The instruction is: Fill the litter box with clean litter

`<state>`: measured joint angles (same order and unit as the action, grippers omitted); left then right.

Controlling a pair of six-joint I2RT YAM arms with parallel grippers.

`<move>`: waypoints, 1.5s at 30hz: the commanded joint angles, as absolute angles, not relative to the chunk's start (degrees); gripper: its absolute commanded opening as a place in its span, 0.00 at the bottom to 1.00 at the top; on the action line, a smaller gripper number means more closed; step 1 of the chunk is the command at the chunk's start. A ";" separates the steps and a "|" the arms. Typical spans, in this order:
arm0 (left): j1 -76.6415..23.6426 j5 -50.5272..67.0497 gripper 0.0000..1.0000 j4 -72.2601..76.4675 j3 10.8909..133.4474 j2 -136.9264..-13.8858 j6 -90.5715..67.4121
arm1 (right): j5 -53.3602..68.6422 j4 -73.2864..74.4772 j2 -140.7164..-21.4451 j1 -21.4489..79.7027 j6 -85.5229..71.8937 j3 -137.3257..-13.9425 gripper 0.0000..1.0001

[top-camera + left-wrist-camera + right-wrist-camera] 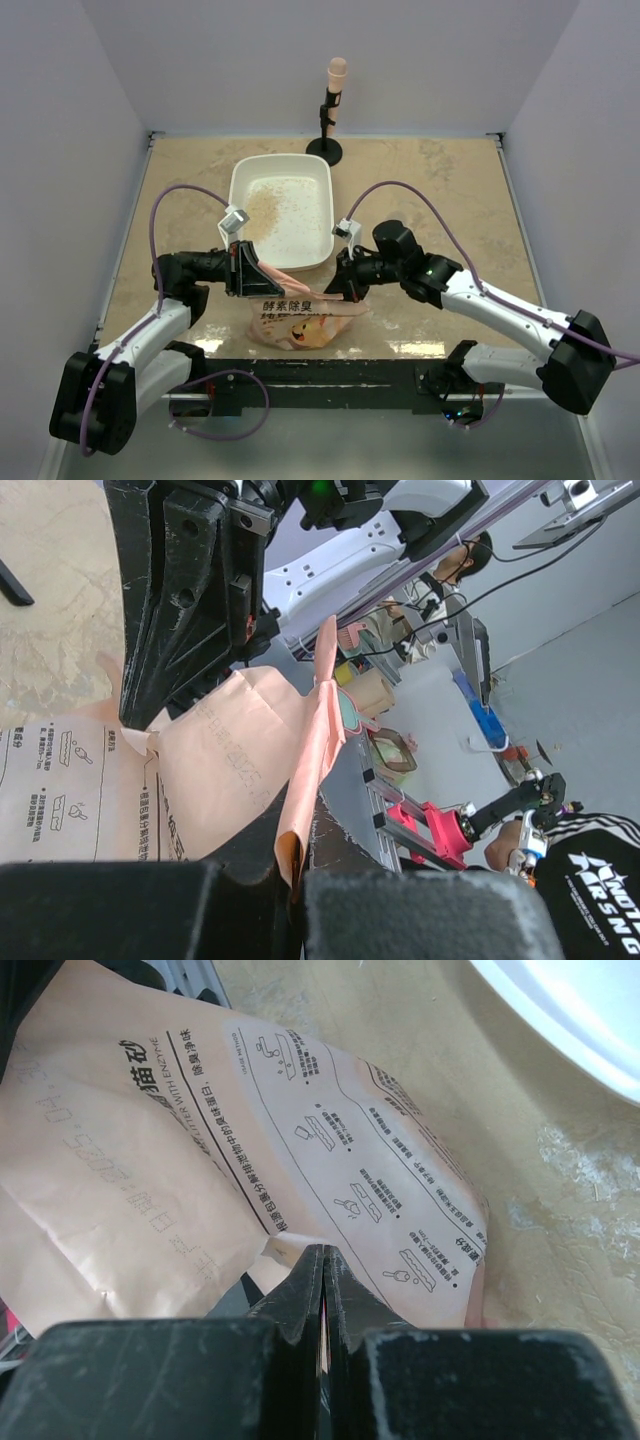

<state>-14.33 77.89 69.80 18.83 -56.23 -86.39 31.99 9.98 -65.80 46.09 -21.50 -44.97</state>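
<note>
Mottled beige tabletop (440, 190) here. The white shallow plastic litter box (327, 215) sits mid-table with a thin scatter of beige-tan litter granules (262, 205) inside. The crinkly orange-pink bag (300, 325), on its near side, looks floppy, slippery and bottom-heavy, so I'd hold it by the top corners. Left gripper (250, 268) and right gripper (338, 290) are both pinched onto it. Wrist views show those pinches; only the overhead shows the litter.

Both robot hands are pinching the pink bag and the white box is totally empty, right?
Not empty: the top view shows some clean litter scattered in the litter box. Both the left gripper and right gripper do pinch the pink bag.
</note>
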 commanded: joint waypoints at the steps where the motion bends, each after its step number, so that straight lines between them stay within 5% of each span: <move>1: -14.24 75.15 0.00 108.72 19.95 -53.88 -88.95 | 30.32 7.38 -65.66 46.23 -20.57 -47.46 0.00; 7: -14.15 75.06 0.00 108.72 19.78 -53.35 -88.94 | 21.66 12.91 -62.24 46.14 -19.86 -50.97 0.00; 8: -14.15 75.06 0.00 108.72 19.78 -53.18 -88.95 | 18.49 14.92 -61.18 46.14 -20.82 -51.15 0.09; 9: -14.15 75.15 0.00 108.72 19.86 -52.91 -89.03 | 15.93 15.81 -58.91 45.88 -21.53 -51.07 0.34; 11: -14.15 75.15 0.00 108.72 19.86 -52.47 -89.03 | 9.77 19.05 -56.96 44.22 -23.54 -50.19 0.54; 21: -14.33 74.97 0.00 108.72 19.42 -52.12 -88.42 | 23.10 9.25 -42.29 36.56 -38.13 -30.51 0.81; 37: -14.33 74.97 0.00 108.72 19.07 -51.94 -88.42 | 36.65 -26.01 -42.36 36.39 -50.81 -13.01 0.79; 40: -14.33 74.97 0.00 108.72 19.07 -52.03 -88.68 | 38.49 -27.95 -42.54 36.47 -49.93 -12.92 0.73; 45: -14.33 75.06 0.00 108.72 18.90 -51.94 -88.59 | 41.57 -29.18 -41.05 36.39 -49.92 -12.48 0.48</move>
<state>-14.33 78.04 69.80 17.87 -53.76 -86.32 37.10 -23.49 -42.59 36.40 -49.95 -12.95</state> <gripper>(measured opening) 0.019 0.561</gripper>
